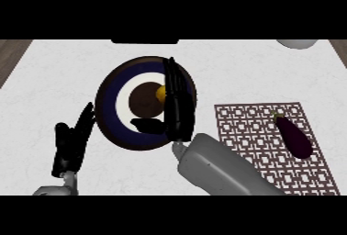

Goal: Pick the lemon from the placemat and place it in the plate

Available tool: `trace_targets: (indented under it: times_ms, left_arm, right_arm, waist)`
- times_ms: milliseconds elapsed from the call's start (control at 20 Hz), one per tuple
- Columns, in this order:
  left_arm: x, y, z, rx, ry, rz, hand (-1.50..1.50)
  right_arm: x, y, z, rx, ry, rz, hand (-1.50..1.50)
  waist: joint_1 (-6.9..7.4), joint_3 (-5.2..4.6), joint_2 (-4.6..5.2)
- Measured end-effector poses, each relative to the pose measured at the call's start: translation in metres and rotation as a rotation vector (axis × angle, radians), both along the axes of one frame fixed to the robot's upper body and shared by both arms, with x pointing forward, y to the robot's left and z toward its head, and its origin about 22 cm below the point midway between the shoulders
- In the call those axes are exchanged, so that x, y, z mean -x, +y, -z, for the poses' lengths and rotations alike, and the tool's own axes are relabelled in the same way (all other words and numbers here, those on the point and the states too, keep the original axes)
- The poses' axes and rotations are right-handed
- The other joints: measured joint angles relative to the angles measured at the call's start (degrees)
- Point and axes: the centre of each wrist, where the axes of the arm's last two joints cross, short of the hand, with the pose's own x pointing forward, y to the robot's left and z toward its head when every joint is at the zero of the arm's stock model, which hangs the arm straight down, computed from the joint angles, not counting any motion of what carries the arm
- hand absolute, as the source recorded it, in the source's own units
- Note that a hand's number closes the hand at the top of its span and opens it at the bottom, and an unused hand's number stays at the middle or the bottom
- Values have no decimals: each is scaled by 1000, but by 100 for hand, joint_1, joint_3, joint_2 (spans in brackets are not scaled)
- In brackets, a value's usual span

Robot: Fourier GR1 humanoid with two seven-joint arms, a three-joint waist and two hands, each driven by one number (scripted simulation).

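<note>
Round yellow lemon point(160, 94) sitting over the glossy ringed plate point(115, 103), right hand point(175, 103) stretched above it, fingers straight. Left hand point(71, 142) open by the plate's left rim. Smooth purple eggplant point(293, 135) on the lattice-patterned placemat point(251, 133).

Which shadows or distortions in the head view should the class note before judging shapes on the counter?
Head view: the round plate looks taller than wide, a viewing distortion; the right hand hides most of the lemon; light is even, and the eggplant on the placemat casts hardly any shadow.
</note>
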Motion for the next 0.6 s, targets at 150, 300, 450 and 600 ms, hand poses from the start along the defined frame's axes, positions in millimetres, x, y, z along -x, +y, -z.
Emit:
trace_targets:
  times_ms: [150,300,450,600]
  left_arm:
    - [-5,3,3,1,4,-2,0]
    - [-5,2,9,-5,-4,-4,0]
    - [-5,-2,7,-1,-7,-9,0]
    - [-3,0,9,-2,-6,-11,0]
  right_arm:
    - [-6,-1,4,17,17,34,-150]
    - [-4,-1,10,41,28,51,-150]
    - [-9,-6,16,49,36,82,-150]
    - [-7,-9,21,62,40,103,-150]
  waist:
    - [-10,-2,1]
    - [-22,0,-5]
    - [-29,0,-6]
    - [-40,-1,-10]
